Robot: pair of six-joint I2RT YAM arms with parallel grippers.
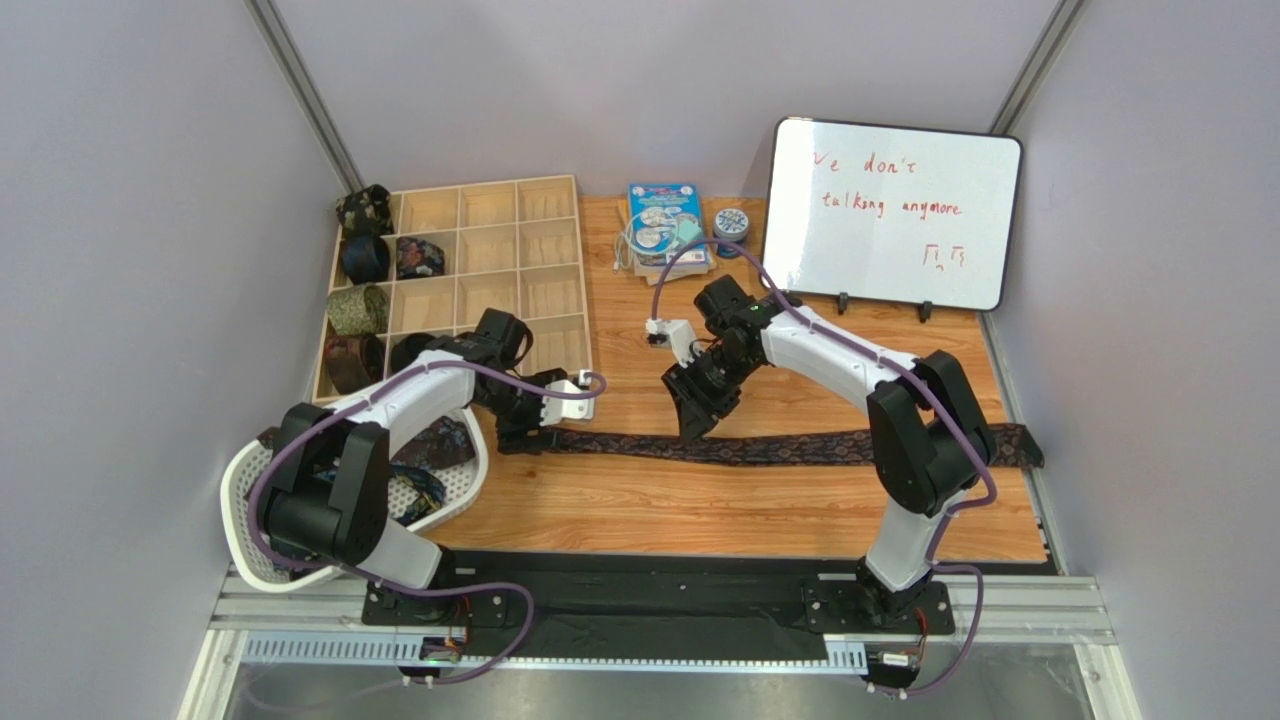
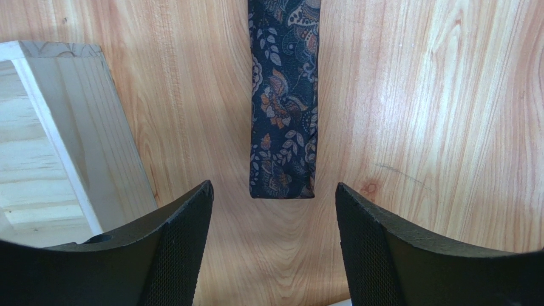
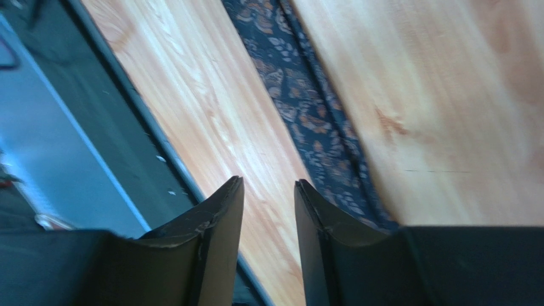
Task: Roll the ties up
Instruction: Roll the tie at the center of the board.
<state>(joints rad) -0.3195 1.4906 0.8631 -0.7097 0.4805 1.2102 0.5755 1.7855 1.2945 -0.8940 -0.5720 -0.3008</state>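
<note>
A long navy paisley tie (image 1: 781, 447) lies flat across the wooden table, from near the basket to the right edge. My left gripper (image 1: 526, 428) is open and empty just before the tie's narrow squared end (image 2: 282, 166); in the left wrist view (image 2: 273, 186) that end lies between the fingertips, untouched. My right gripper (image 1: 699, 408) hovers over the tie's middle. In the right wrist view (image 3: 269, 180) its jaws stand a narrow gap apart with nothing between them, and the tie (image 3: 306, 115) runs beside them. Rolled ties (image 1: 361, 258) sit in the organizer's left cells.
A wooden compartment organizer (image 1: 496, 255) stands at the back left; its corner (image 2: 51, 140) is close to my left fingers. A white mesh basket (image 1: 256, 503) with more ties is at the front left. A whiteboard (image 1: 893, 213), a packet (image 1: 664, 225) and a tape roll (image 1: 732, 222) stand at the back.
</note>
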